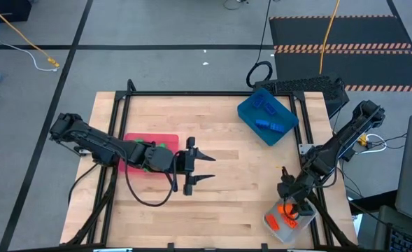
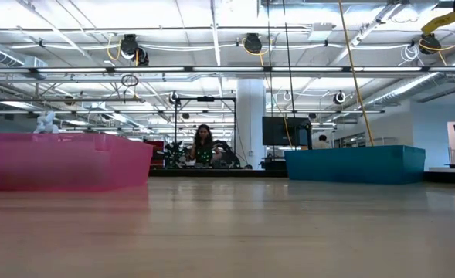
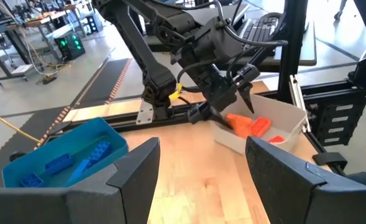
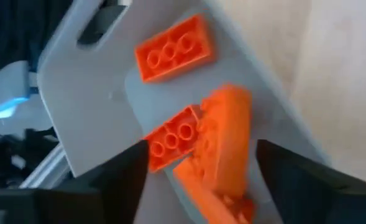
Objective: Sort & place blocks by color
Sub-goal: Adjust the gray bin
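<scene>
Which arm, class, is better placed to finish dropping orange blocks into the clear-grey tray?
Right. The right gripper hangs open directly over the clear-grey tray, orange blocks just beneath its fingers. The left gripper waits open at mid-table beside the red tray, well away.

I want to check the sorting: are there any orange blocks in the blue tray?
No. In the high view the blue tray holds only blue blocks; the orange blocks lie in the clear-grey tray.
</scene>
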Controlling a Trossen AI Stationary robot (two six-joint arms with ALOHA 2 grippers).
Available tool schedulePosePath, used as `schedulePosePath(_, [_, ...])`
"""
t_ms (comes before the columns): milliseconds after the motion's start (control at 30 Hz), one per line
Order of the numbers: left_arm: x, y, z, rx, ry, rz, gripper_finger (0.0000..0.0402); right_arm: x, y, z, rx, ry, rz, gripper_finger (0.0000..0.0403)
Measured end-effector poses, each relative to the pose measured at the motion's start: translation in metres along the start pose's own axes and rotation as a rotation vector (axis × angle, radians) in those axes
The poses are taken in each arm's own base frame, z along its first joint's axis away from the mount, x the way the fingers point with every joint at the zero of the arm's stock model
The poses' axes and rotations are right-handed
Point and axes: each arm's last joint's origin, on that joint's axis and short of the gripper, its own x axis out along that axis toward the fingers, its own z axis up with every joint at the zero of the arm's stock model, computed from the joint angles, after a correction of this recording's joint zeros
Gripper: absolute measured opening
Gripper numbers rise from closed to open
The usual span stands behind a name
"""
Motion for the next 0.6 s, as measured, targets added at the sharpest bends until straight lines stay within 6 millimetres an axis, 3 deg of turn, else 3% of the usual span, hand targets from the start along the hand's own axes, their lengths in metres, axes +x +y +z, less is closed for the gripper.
schedulePosePath(100, [0.000, 0.000, 0.000, 0.000, 0.001, 0.000, 0.0241, 0.001, -0.003, -0.001, 0.029, -0.004, -0.017, 0.0328])
schedulePosePath(200, [0.000, 0.000, 0.000, -0.003, 0.002, 0.000, 0.0241, 0.002, -0.003, -0.001, 0.047, -0.004, -0.015, 0.0341])
schedulePosePath(600, [0.000, 0.000, 0.000, -0.005, 0.002, -0.001, 0.0241, 0.004, 0.010, -0.005, 0.042, 0.062, 0.128, 0.0294])
